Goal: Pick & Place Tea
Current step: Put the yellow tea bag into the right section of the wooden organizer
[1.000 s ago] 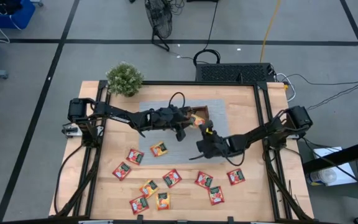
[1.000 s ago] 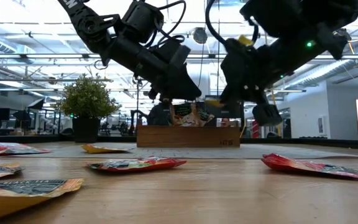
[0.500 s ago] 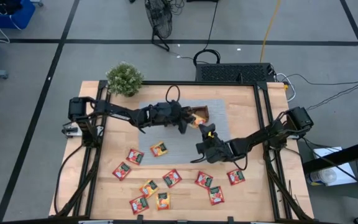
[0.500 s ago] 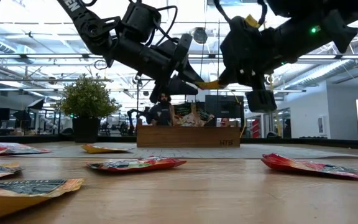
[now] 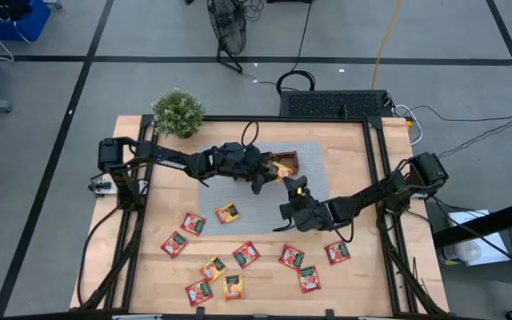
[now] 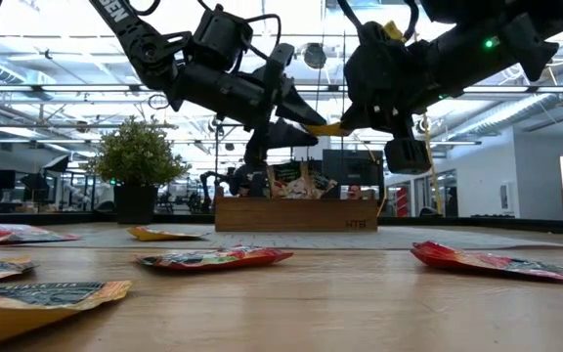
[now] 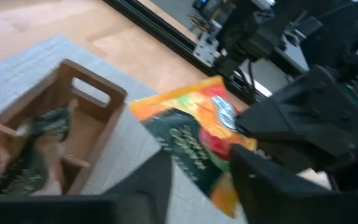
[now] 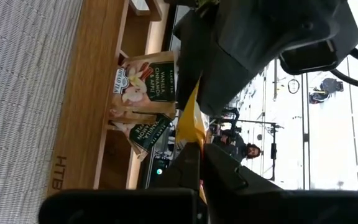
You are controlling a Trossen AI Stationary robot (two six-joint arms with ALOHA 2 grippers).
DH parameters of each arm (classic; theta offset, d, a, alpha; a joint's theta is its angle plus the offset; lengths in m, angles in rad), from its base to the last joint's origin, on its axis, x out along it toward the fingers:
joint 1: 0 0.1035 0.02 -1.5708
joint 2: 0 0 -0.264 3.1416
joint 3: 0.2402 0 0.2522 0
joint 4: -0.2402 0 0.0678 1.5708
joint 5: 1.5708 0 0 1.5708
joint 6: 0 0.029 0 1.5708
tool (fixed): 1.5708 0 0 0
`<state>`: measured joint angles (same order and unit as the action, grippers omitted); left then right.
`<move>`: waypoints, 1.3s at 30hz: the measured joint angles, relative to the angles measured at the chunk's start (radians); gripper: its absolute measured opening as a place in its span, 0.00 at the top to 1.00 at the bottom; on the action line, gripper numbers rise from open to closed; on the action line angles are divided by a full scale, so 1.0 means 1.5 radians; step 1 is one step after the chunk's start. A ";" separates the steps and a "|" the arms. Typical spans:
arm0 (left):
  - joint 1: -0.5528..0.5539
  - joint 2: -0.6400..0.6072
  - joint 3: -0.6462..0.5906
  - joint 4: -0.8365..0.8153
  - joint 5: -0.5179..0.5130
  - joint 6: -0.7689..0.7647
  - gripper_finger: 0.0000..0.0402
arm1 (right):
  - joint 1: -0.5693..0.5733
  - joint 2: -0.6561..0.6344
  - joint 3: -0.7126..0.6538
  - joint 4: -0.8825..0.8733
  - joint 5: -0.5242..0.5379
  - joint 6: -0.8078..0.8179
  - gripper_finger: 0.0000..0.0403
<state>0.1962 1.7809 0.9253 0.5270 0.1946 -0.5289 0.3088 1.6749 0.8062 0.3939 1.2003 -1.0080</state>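
Wooden surface [image 5: 354, 169] with grey mat [image 5: 256, 200] and tray [image 6: 296, 213]. Both grippers raised beside tray, tips meeting at one orange tea packet [image 6: 328, 128]: right gripper [image 6: 352, 121] fingers clamped on it, left gripper [image 6: 299, 121] fingers spread around it. Other packets [image 5: 245, 254] scattered near front edge.

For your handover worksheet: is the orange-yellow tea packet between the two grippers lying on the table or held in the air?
In the air. The orange-yellow tea packet hangs well above the wooden tray, pinched by the right gripper, with the left gripper at its other edge.
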 joint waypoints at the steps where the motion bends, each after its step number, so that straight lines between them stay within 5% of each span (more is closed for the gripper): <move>1: 0.000 0.000 0.000 0.000 0.010 0.005 0.70 | 0.000 0.000 0.000 0.000 0.000 0.000 1.00; 5: 0.001 0.000 0.000 0.005 0.034 0.068 0.96 | 0.002 0.000 0.000 -0.002 -0.003 0.025 1.00; 11: 0.010 -0.025 -0.001 -0.014 0.035 0.185 0.99 | 0.012 -0.001 0.001 -0.026 -0.071 0.275 0.98; 16: 0.012 -0.088 0.000 -0.120 -0.038 0.355 0.99 | 0.005 -0.014 -0.001 -0.101 -0.290 0.469 0.98; 24: -0.038 -0.154 0.001 -0.285 -0.163 0.507 1.00 | -0.104 -0.107 0.000 -0.160 -0.443 0.576 0.99; 29: -0.061 -0.152 0.000 -0.333 -0.203 0.509 1.00 | -0.204 -0.146 0.000 -0.126 -0.666 0.613 0.85; 39: -0.071 -0.152 0.000 -0.349 -0.223 0.504 1.00 | -0.266 -0.107 0.000 0.055 -0.735 0.617 0.55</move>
<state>0.0895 1.5524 0.9257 0.0029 -0.1394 0.2269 -0.0899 1.5141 0.8067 0.4760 0.0982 -0.0818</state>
